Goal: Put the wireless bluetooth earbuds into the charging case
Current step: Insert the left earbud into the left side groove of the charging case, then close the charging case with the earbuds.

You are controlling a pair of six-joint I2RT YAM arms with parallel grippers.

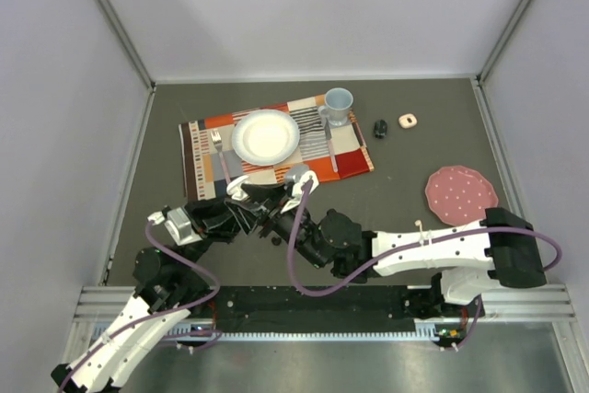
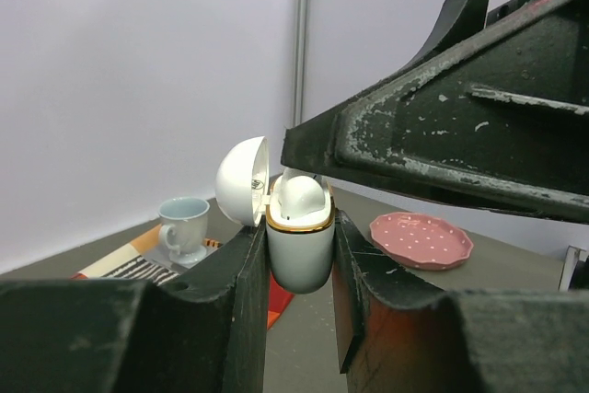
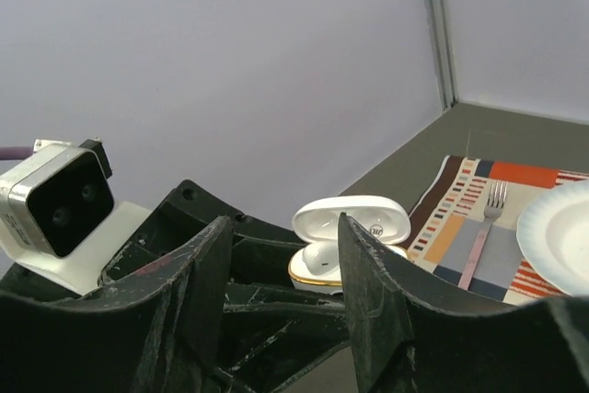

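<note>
Three pale walls (image 1: 313,6), dark grey tabletop (image 1: 409,195)

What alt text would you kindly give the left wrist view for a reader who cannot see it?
The left gripper clamps an upright white charging case with a gold rim, lid open, one white earbud seated inside. The right gripper's finger looms just above; behind stand a pale blue cup and a pink dotted plate.

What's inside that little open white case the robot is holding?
One white earbud sits in the open case, poking above its gold rim. Whether a second is beside it cannot be seen: a black finger covers that side.
</note>
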